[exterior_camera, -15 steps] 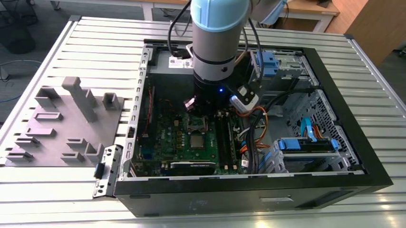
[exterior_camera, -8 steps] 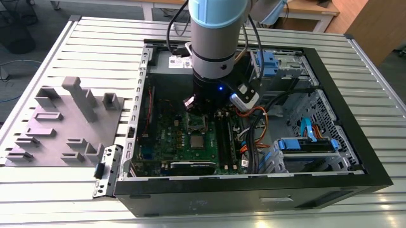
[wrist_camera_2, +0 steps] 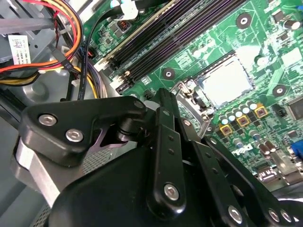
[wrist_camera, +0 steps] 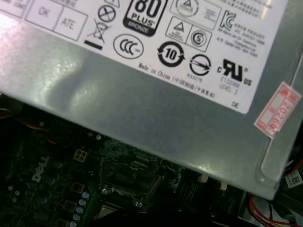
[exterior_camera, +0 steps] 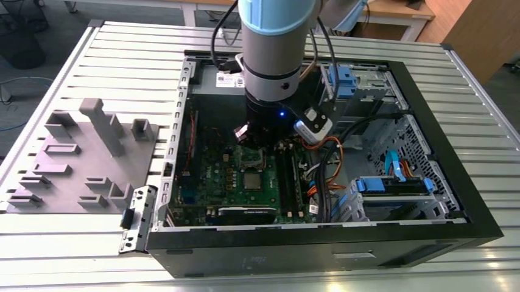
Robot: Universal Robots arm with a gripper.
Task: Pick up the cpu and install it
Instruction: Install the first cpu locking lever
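Nearest us in the exterior view, the computer case [exterior_camera: 325,255] lies open-side-up on the slatted counter [exterior_camera: 122,55]. Its black near wall stands as a raised edge along the front. A grey moulded tray [exterior_camera: 77,164] sits on the counter just beside the case, on the exterior view's left. The counter around the tray gives open room.

Inside the case the room is tight. The motherboard [exterior_camera: 203,182] lies flat on the case floor. A drive cage with blue clips [exterior_camera: 394,185] and a bundle of cables [exterior_camera: 325,176] crowd the exterior view's right.

The cpu [exterior_camera: 253,181] lies flat on the motherboard. It is seated square in the socket area, with its silvery top facing up. The second wrist view shows it bright and pale [wrist_camera_2: 222,80], past the black gripper links. The silver socket frame [exterior_camera: 252,160] with the dark centre stands just behind the cpu.

The gripper [exterior_camera: 258,146] hangs low inside the case, over that frame. It is near the cpu but a little beyond it and apart from it. The gripper is together. We see nothing in its hold.

Farthest back, the grey power supply [wrist_camera: 142,109] blocks the rear, close to the arm [exterior_camera: 272,48].
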